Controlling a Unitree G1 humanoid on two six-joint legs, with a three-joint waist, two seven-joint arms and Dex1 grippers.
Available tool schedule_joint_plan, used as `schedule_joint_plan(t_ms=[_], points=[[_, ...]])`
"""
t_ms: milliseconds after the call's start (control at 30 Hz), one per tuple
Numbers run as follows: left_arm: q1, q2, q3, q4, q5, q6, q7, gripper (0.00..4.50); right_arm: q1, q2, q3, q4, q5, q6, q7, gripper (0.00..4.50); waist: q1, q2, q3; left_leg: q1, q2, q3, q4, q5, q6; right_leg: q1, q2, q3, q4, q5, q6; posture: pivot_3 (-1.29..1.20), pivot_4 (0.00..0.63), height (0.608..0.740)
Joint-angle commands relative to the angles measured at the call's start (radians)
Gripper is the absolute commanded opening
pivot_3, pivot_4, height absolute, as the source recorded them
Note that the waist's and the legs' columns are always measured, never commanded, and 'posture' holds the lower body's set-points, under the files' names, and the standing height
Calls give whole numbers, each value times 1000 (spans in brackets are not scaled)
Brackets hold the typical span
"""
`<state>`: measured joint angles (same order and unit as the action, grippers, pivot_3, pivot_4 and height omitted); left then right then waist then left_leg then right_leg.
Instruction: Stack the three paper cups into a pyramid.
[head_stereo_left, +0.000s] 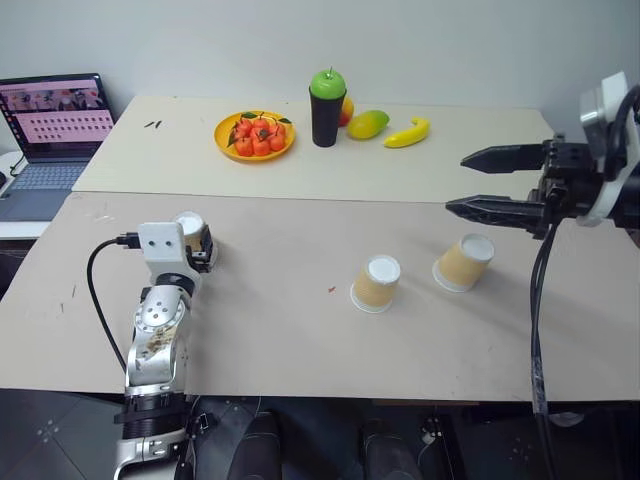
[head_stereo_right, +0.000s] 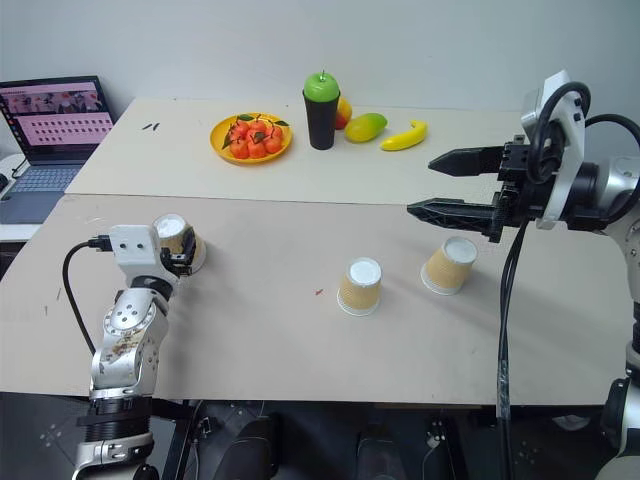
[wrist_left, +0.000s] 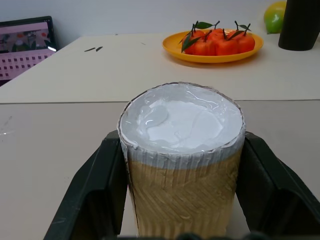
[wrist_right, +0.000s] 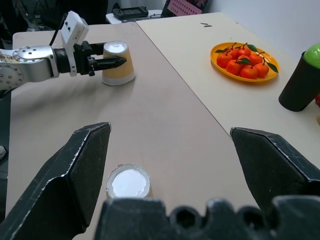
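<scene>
Three cups stand upside down on our surface (head_stereo_left: 300, 350), none stacked. Our left claw (wrist_left: 180, 165) is clamped on the left cup (wrist_left: 182, 150), one finger (wrist_left: 95, 190) pressed to each side. The middle cup (head_stereo_left: 376, 283) and the right cup (head_stereo_left: 464, 262) sit near each other, well apart from the held one. Our right claw (head_stereo_left: 478, 183) hangs above the right cup with its fingers wide apart, gripping nothing.

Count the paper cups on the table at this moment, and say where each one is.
3. One paper cup is clamped in the left gripper at the table's left. The middle cup and the right cup stand upside down, apart, the right one below the open right gripper.
</scene>
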<state>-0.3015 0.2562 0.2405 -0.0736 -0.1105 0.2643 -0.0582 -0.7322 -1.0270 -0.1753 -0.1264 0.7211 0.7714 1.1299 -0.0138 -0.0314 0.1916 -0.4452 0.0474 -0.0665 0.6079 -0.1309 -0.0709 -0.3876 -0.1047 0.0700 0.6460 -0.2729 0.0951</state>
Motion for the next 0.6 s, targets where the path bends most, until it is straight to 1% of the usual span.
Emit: schedule_joint_plan(t_ms=[33,167,233,300,400,467,600], points=[[-42,33,-7,-49,-42,-25,-73,2680,-14,-16,-36,-25,7,7,-14,4500,0,0,0,0,0,0,0,0,0,0,0,0,0,0,0,0,150,735],[-34,170,-113,-116,-149,19,-404,2680,2,-20,-42,-27,4,2,-21,4500,-1,0,0,0,0,0,-1,0,0,-1,0,0,0,0,0,0,150,735],[-19,223,-130,-137,-182,33,-490,2680,6,-22,-45,-30,5,0,-25,4500,-1,0,0,0,0,0,-1,0,0,-1,0,0,0,0,0,0,150,735],[-6,256,-137,-149,-215,46,-553,2680,13,-24,-52,-34,8,1,-28,4500,-1,1,0,0,0,0,-1,0,0,-1,0,0,-1,0,0,0,150,735],[-2,282,-161,-155,-277,67,-664,2680,33,-25,-68,-45,13,4,-37,4500,-5,1,0,0,0,0,-1,0,0,-1,0,0,0,0,0,0,150,735],[-9,295,-194,-153,-289,62,-727,2680,44,-23,-74,-54,14,4,-44,4500,-4,1,0,0,0,0,-1,0,0,-1,0,0,0,0,0,0,150,735],[-51,285,-269,-133,-309,67,-826,2680,54,-26,-91,-75,27,17,-61,4500,-2,1,0,0,0,0,-1,0,0,-1,0,0,0,0,0,0,150,735]])
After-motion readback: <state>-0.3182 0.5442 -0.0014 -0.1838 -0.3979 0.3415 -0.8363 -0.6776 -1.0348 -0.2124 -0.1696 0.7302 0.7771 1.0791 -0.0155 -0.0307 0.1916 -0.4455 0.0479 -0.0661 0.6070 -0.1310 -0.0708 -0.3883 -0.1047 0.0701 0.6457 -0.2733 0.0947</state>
